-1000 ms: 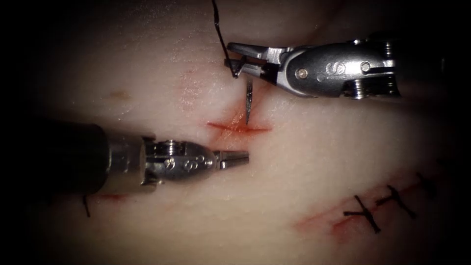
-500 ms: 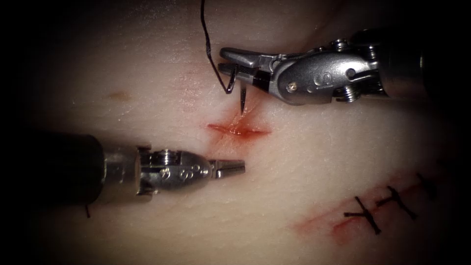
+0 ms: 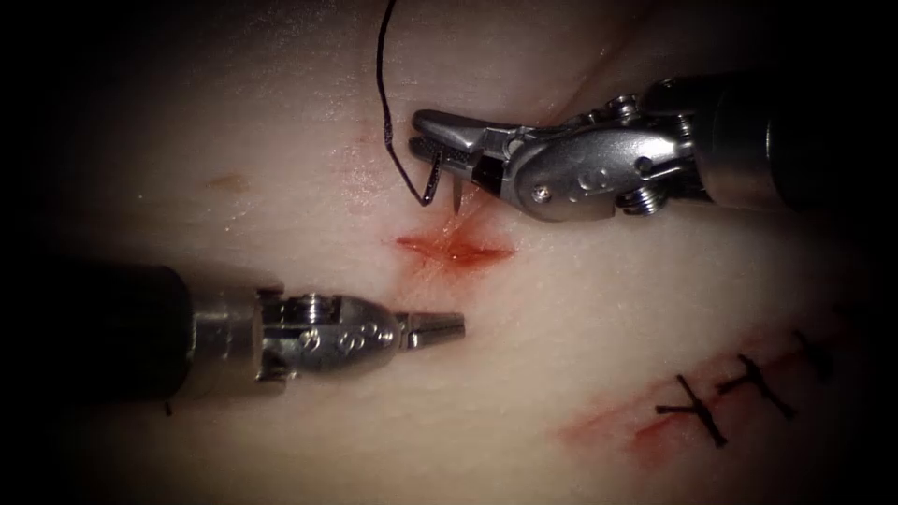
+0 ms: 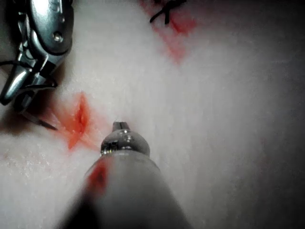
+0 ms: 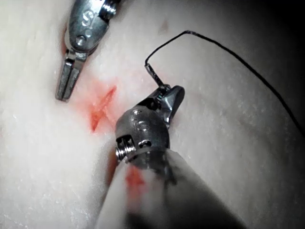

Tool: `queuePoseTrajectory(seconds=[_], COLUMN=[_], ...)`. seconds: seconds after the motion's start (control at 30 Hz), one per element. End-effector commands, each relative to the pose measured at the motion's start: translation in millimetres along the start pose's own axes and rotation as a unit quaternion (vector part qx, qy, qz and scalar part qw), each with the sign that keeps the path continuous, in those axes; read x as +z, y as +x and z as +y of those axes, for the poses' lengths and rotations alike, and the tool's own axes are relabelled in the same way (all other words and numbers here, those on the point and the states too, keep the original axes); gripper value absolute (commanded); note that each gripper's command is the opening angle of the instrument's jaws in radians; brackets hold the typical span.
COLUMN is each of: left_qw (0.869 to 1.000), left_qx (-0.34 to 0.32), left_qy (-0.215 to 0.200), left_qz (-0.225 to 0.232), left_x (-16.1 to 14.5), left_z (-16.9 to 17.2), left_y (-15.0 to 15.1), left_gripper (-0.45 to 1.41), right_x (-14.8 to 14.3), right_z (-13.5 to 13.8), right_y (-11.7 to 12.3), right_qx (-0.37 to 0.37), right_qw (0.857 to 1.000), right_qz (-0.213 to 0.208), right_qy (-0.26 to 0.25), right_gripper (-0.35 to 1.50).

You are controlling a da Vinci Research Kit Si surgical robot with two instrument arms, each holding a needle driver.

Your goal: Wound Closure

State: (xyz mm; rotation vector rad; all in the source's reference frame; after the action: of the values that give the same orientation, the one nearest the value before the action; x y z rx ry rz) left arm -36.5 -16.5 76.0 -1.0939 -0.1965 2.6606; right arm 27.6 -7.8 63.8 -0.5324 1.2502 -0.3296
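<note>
The right tool point(image 3: 432, 140) comes in from the right, its jaws shut on the curved needle point(image 3: 456, 192) about mid-curve. The needle's point hangs just above the small red cut point(image 3: 456, 249), close to the tissue; I cannot tell if it touches. Black thread point(image 3: 383, 93) runs up from the needle's tail. The left tool point(image 3: 447, 326) hovers below the cut, shut and holding nothing. The left wrist view has the cut point(image 4: 80, 117), the needle's point point(image 4: 45, 124) and the right tool point(image 4: 24, 81). The right wrist view has the thread point(image 5: 228, 52), the cut point(image 5: 102, 112) and the left tool point(image 5: 66, 83).
An older cut closed with black stitches point(image 3: 711, 402) lies at the lower right of the tissue, also seen from the left wrist as the stitched cut point(image 4: 164, 12). A faint brown mark point(image 3: 226, 181) sits to the upper left of the open cut.
The right tool has shifted left and tilted, so the needle shows shorter and its point has risen from the cut to just above it. The left tool drifted slightly left and down.
</note>
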Motion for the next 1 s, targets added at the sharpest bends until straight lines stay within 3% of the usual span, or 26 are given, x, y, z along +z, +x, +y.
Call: queuePoseTrajectory(seconds=[0.03,0.37,0.7,0.83,1.0], left_qw=[1.0,1.0,1.0,1.0,1.0], left_qx=[-0.003,-0.006,-0.014,-0.014,-0.014], left_qy=[-0.001,-0.006,-0.007,-0.009,-0.008], left_qz=[0.0,0.0,0.014,0.017,0.018], left_x=[0.7,-0.1,-1.7,-1.8,-1.7], left_z=[0.5,0.4,-0.2,-0.4,-0.7], left_y=[-0.3,-0.3,0.4,0.4,0.2], left_gripper=[-0.23,-0.23,-0.23,-0.25,-0.25], right_x=[0.6,0.2,-0.3,-1.0,-1.6], right_z=[-0.8,-1.6,-6.5,-8.7,-9.4], right_y=[0.0,0.6,-0.9,-1.8,-1.8], right_qx=[-0.006,-0.066,-0.111,-0.092,-0.081], right_qw=[1.0,0.998,0.994,0.996,0.996], right_qz=[0.001,-0.001,-0.019,-0.022,-0.028], right_qy=[-0.002,-0.012,-0.006,-0.003,-0.001], right_gripper=[-0.35,-0.35,-0.35,-0.35,-0.35])
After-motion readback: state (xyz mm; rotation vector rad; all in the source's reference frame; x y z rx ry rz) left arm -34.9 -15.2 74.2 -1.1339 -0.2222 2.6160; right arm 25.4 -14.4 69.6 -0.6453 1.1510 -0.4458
